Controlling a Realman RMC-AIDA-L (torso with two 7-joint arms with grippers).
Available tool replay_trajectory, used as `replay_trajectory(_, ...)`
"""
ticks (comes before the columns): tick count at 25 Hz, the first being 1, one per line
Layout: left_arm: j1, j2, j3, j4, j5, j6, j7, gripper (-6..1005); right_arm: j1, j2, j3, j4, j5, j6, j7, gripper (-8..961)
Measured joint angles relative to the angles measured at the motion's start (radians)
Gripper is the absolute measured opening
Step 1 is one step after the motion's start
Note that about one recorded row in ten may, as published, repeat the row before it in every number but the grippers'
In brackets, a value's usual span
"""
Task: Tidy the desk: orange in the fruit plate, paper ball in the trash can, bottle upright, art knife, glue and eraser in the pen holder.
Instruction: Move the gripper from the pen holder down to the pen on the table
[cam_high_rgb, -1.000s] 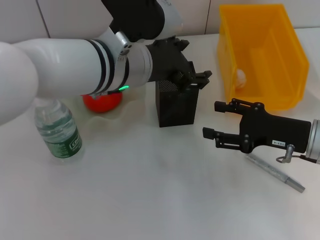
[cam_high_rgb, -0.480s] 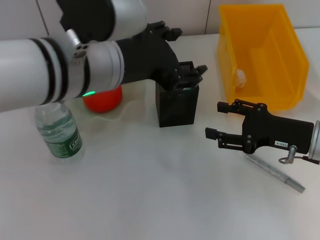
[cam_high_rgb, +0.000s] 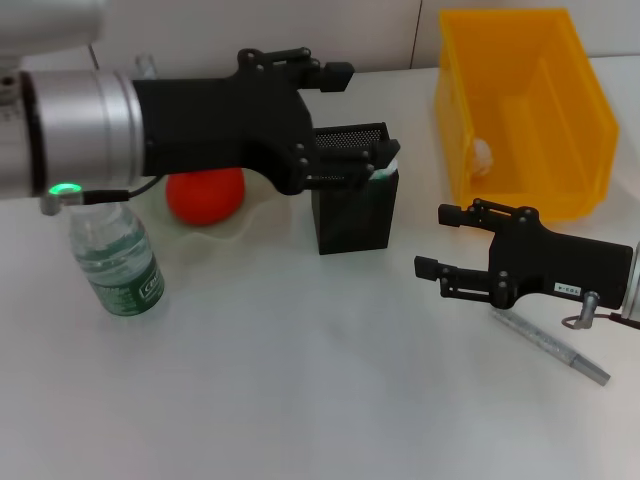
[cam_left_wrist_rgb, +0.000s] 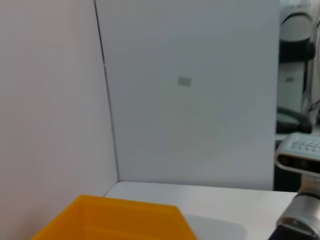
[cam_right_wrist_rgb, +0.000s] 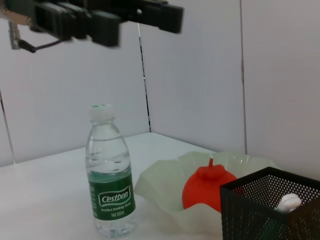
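I work on a white table (cam_high_rgb: 300, 400) that stands against a pale wall made of panels with dark seams.

On it I count one orange (cam_high_rgb: 205, 195), red-orange in colour, lying in one pale wavy fruit plate (cam_right_wrist_rgb: 165, 187); one water bottle (cam_high_rgb: 115, 260) standing upright with a green label; one black mesh pen holder (cam_high_rgb: 353, 205) with a white-tipped thing (cam_right_wrist_rgb: 288, 202) inside it; one yellow bin (cam_high_rgb: 525, 110) with a small pale lump (cam_high_rgb: 482, 152) in it that I cannot identify; and one grey art knife (cam_high_rgb: 550, 345) lying flat.

My left gripper (cam_high_rgb: 355, 120) hangs above the pen holder, its fingers spread wide, one beyond the far rim and one over the near rim, holding nothing.

My right gripper (cam_high_rgb: 450, 242) is low over the table between the pen holder and the bin, its fingers wide apart and holding nothing. The art knife lies just beside this gripper's body, on my near side, under the wrist.
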Motion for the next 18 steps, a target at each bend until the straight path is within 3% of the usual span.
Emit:
replay_trajectory(3, -0.059, 0.001, -0.105, -0.149, -0.089, 0.142, 0.07, 813, -0.002, 0.0, -0.001, -0.005, -0.004, -0.001, 0.006, 769)
replay_trajectory(8, -0.078, 0.001, -0.161, -0.277, -0.124, 0.238, 0.186, 813, -0.018, 0.0, -0.01, -0.076, -0.022, -0.024, 0.075, 768)
replay_trajectory(18, -0.065, 0.004, -0.266, -0.462, -0.117, 0.36, 0.362, 813, -0.031, 0.005, -0.013, -0.459, -0.283, -0.122, 0.55, 768)
